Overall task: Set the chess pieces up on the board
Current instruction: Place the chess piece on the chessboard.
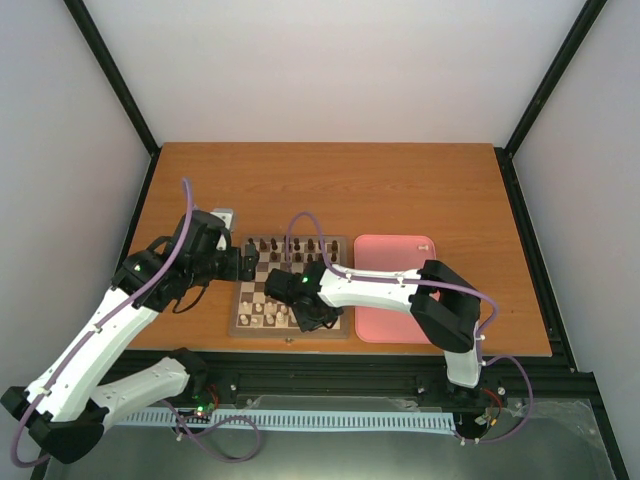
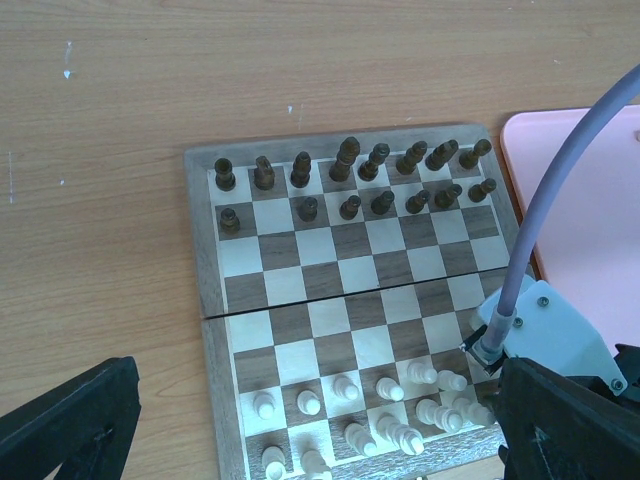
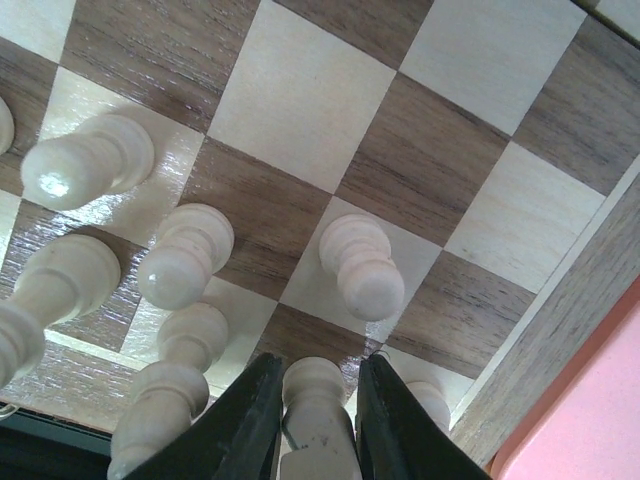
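Top view: the board (image 1: 262, 292) sits around the middle of the wooden table (image 1: 400, 190), with a pink tray (image 1: 392, 255) just beside it at 3 o'clock.

The dark pieces (image 2: 350, 170) fill the two rows on the board's 12 o'clock side. One square in their second row looks bare. The cream chess pieces (image 2: 345, 390) are nearly all down in the two rows at 6 o'clock. They're spaced out on the 7 o'clock side and bunched a lot tighter toward the 5 o'clock corner. A couple there look tipped over, though I can't swear to it.

The right gripper (image 3: 320, 365) is down at that 5 o'clock corner, and its wrist view is pretty clear. Both dark fingers (image 3: 250, 420) are clamped on one cream piece (image 3: 314, 392), one square in from the board's border on the pink tray side, with another cream piece in between. Another cream pawn (image 3: 360, 265) stands one square away at about 12 o'clock from the held one, not touching it. I can't tell if the held piece's base is on the square or lifted off it.

The left gripper (image 2: 320, 400) hangs over the board from the 9 o'clock side, jaws spread all the way and nothing between them.
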